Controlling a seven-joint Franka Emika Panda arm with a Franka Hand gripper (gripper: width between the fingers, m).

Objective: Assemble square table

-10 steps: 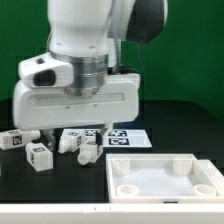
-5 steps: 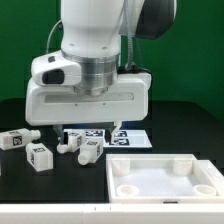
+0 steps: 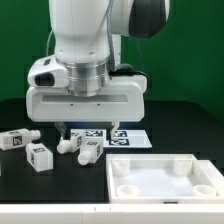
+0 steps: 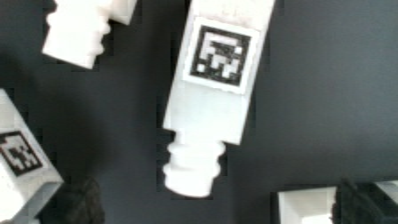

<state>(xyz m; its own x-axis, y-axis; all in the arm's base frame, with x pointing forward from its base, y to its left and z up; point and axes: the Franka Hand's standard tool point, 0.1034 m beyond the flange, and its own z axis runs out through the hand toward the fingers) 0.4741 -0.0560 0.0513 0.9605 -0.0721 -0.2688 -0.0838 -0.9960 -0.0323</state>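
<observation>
The square table's panel (image 3: pixel 165 176), white with a raised rim, lies at the front on the exterior view's right. Several chunky white tagged legs lie loose on the black table: one far left (image 3: pixel 12 140), one in front (image 3: pixel 40 155), and two close together (image 3: pixel 68 143) (image 3: pixel 90 150) below my hand. My gripper (image 3: pixel 88 131) hovers open just above those two, touching neither. In the wrist view one leg (image 4: pixel 214 95) lies lengthwise with its tag up. Its threaded end points toward the gap of my gripper (image 4: pixel 214 208). The dark fingers (image 4: pixel 71 205) stand wide apart with nothing held.
The marker board (image 3: pixel 128 137) lies flat behind the legs, partly hidden by my hand. In the wrist view a second leg (image 4: pixel 86 30) and a third tagged one (image 4: pixel 18 150) lie beside the central leg. A white edge (image 4: pixel 311 200) shows by one finger.
My hand has shifted toward the exterior view's right over the last second and then turned slightly. The jaws stay wide. The legs and the panel have not moved.
</observation>
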